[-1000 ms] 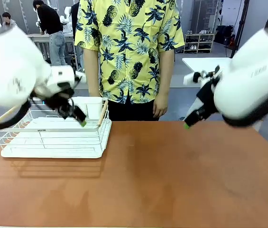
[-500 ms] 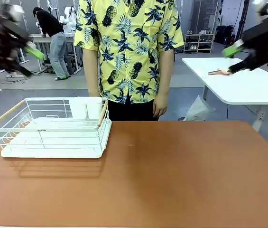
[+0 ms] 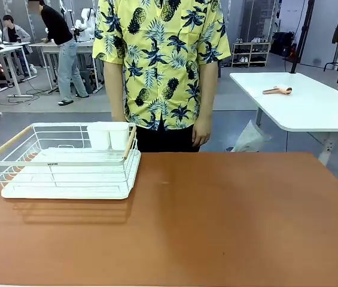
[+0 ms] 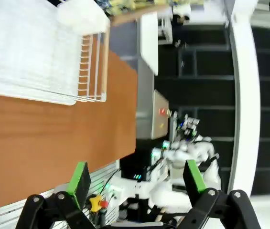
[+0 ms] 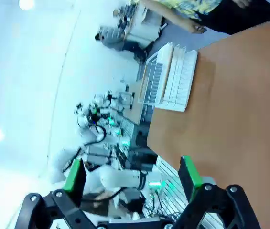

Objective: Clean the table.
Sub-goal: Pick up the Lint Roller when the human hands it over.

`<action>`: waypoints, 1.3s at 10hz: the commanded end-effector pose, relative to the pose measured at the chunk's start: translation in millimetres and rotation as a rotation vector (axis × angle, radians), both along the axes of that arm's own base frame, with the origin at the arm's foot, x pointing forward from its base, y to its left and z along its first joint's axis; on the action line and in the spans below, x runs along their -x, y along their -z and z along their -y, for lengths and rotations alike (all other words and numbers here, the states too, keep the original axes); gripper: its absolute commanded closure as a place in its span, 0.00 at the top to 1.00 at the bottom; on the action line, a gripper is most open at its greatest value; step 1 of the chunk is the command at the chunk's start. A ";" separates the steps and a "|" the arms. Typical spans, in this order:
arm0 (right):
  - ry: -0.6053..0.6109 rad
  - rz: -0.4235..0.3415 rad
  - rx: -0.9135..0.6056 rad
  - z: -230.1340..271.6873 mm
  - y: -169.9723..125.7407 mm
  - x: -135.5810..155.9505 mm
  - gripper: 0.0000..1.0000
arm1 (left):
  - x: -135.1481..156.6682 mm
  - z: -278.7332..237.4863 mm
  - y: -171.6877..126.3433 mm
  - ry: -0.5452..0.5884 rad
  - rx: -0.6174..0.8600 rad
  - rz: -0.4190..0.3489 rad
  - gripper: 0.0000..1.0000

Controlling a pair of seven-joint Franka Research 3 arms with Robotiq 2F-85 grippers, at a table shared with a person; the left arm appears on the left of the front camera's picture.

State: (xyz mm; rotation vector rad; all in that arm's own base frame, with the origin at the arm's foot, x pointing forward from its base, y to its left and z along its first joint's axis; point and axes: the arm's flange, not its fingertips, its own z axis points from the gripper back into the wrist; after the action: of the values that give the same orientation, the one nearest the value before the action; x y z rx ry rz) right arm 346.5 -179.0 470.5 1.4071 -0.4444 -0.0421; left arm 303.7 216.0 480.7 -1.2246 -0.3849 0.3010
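Observation:
The table (image 3: 216, 215) has a bare reddish-brown top; it also appears in the left wrist view as the table (image 4: 39, 133) and in the right wrist view as the table (image 5: 230, 119). A white wire dish rack (image 3: 67, 161) stands at its far left with two white cups (image 3: 109, 136) in its back corner. My left gripper (image 4: 135, 176) is open, raised high and off the table's edge, nothing between its green pads. My right gripper (image 5: 130, 174) is open too, held high above the table with nothing in it.
A person in a yellow pineapple-print shirt (image 3: 160, 60) stands at the table's far edge, one hand (image 3: 201, 134) hanging near it. A white table (image 3: 300, 101) with a small pinkish object (image 3: 276, 90) stands at the back right. The rack (image 5: 170, 78) lies far off in the right wrist view.
Both arms have swung up and outward, out of the front view. A second ago the grippers hung over the rack and the table's right side. The rack and cups have not moved.

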 end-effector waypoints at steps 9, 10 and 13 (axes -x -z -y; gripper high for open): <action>0.075 -0.061 -0.041 11.8 44.5 10.4 1.00 | 33.9 -25.6 58.0 -0.156 0.097 -0.041 1.00; 0.075 -0.061 -0.041 11.8 44.5 10.4 1.00 | 33.9 -25.6 58.0 -0.156 0.097 -0.041 1.00; 0.075 -0.061 -0.041 11.8 44.5 10.4 1.00 | 33.9 -25.6 58.0 -0.156 0.097 -0.041 1.00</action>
State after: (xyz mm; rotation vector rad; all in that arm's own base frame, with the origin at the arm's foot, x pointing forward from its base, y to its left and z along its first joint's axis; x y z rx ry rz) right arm 335.6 -191.1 423.6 1.4157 -0.4375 -0.1650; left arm 274.3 240.6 423.0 -1.2776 -0.4357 0.5019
